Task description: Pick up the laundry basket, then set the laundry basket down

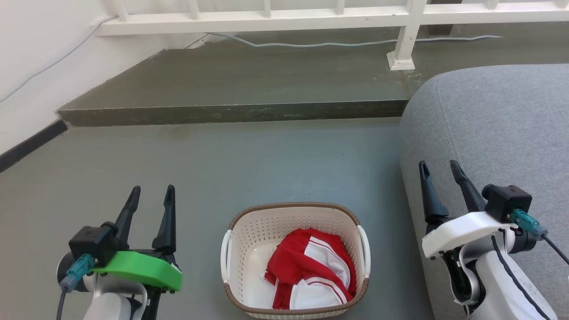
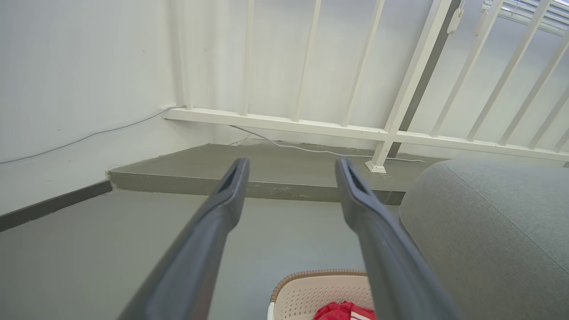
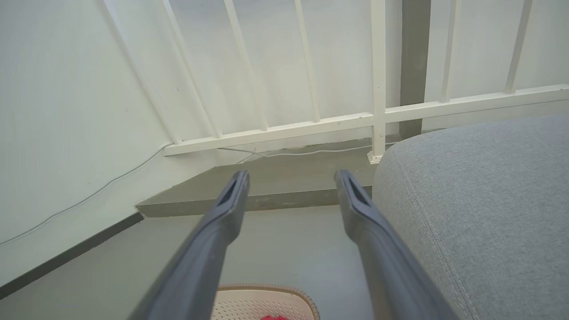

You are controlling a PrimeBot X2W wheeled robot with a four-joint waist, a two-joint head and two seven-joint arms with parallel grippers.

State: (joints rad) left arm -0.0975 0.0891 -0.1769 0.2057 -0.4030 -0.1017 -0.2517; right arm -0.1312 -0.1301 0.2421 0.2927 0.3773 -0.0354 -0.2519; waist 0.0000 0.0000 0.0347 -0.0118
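Observation:
The laundry basket (image 1: 249, 240) stands on the grey floor at the bottom middle of the head view, cream perforated plastic with a brown rim and white side handles. A red and white garment (image 1: 311, 266) lies inside it. My left gripper (image 1: 152, 192) hangs open to the basket's left, apart from it. On the other side, my right gripper (image 1: 440, 168) is open above the sofa's edge. The left wrist view has the left gripper (image 2: 291, 165) open, with the basket's rim (image 2: 320, 273) low between its fingers. In the right wrist view the right gripper (image 3: 291, 177) is open with the basket (image 3: 262, 302) at the bottom edge.
A grey sofa (image 1: 498, 133) fills the right side, close to the basket. A raised concrete step (image 1: 231, 111) runs across ahead, with a white railing (image 1: 400, 44) and a cable (image 1: 311, 43) on it. A white wall (image 1: 26, 66) closes the left.

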